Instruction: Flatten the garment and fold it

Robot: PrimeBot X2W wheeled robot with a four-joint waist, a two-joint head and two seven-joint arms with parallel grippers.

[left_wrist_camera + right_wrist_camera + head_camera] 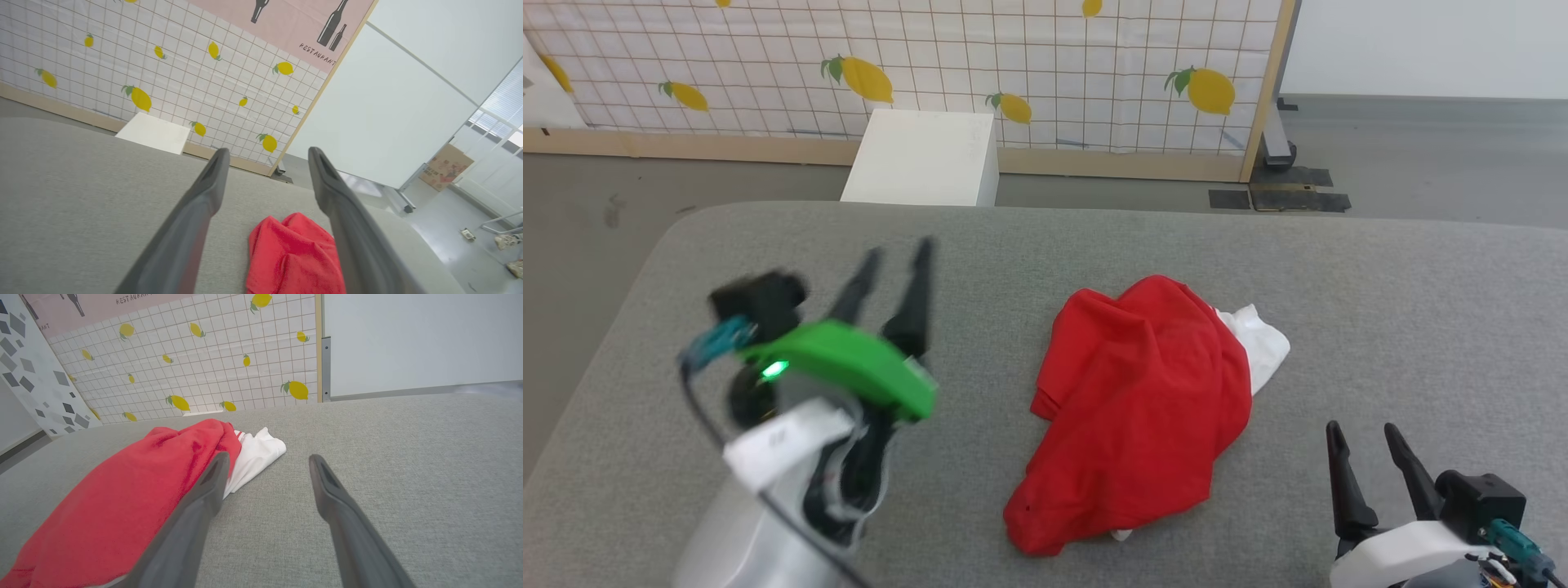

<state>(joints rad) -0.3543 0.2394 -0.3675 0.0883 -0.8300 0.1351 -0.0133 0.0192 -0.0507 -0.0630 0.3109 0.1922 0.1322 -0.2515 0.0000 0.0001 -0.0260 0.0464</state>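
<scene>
A: Head view: what could be got wrong?
B: The garment [1143,408] is heaped mid-table [1421,286], between the left gripper [899,248] and the right gripper [1361,428], touched by neither. Both jaws are spread. Several layers might be pinched together, so the heap would be dragged, not flattened.
A: Left wrist view?
B: Rumpled red folds are seen; no hem can be picked out, so a blind grasp is risked.
A: Right wrist view?
B: A white sleeve [257,453] is seen poking out just right of the red heap; the print is hidden.
</scene>
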